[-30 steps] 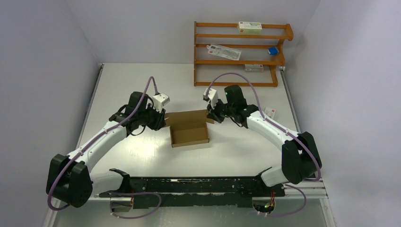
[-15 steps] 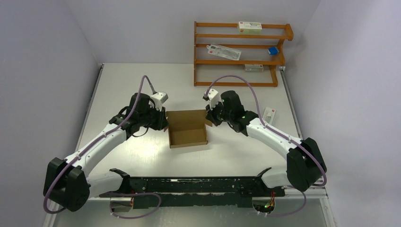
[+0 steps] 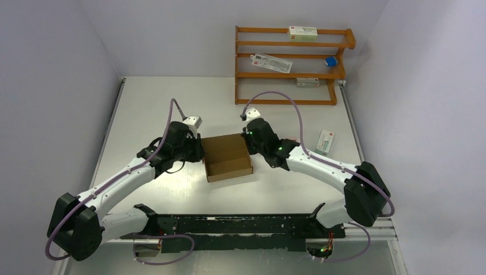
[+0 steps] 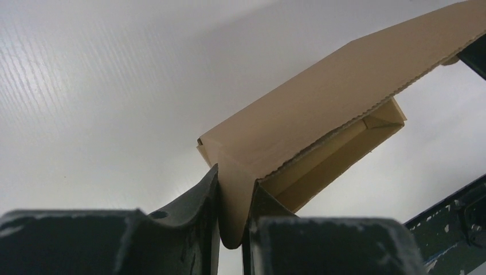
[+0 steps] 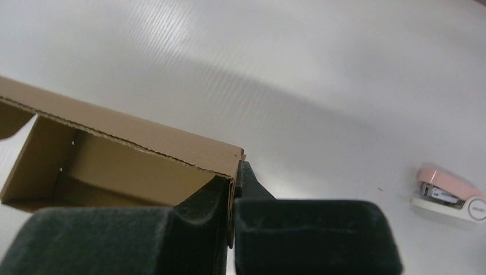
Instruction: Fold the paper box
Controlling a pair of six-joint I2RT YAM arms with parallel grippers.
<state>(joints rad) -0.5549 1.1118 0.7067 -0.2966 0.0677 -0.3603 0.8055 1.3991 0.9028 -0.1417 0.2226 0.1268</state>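
The brown paper box (image 3: pixel 228 157) lies open at mid-table, a shallow tray with its lid panel raised at the back. My left gripper (image 3: pixel 198 150) is shut on the lid's left side flap (image 4: pixel 236 189), seen pinched between the fingers in the left wrist view. My right gripper (image 3: pixel 250 146) is shut on the lid's right side flap (image 5: pixel 234 172). The tray's inside shows in the right wrist view (image 5: pixel 109 172) and the lid slants over it in the left wrist view (image 4: pixel 344 80).
A wooden shelf rack (image 3: pixel 289 64) stands at the back right with small white cartons and a blue item on it. A pink and white stapler (image 3: pixel 325 141) lies right of the box, also in the right wrist view (image 5: pixel 447 192). A black rail (image 3: pixel 240 224) runs along the near edge.
Both grippers have shifted slightly and turned at the box's side flaps. The lid panel has swung forward over the tray. The box has stayed in place.
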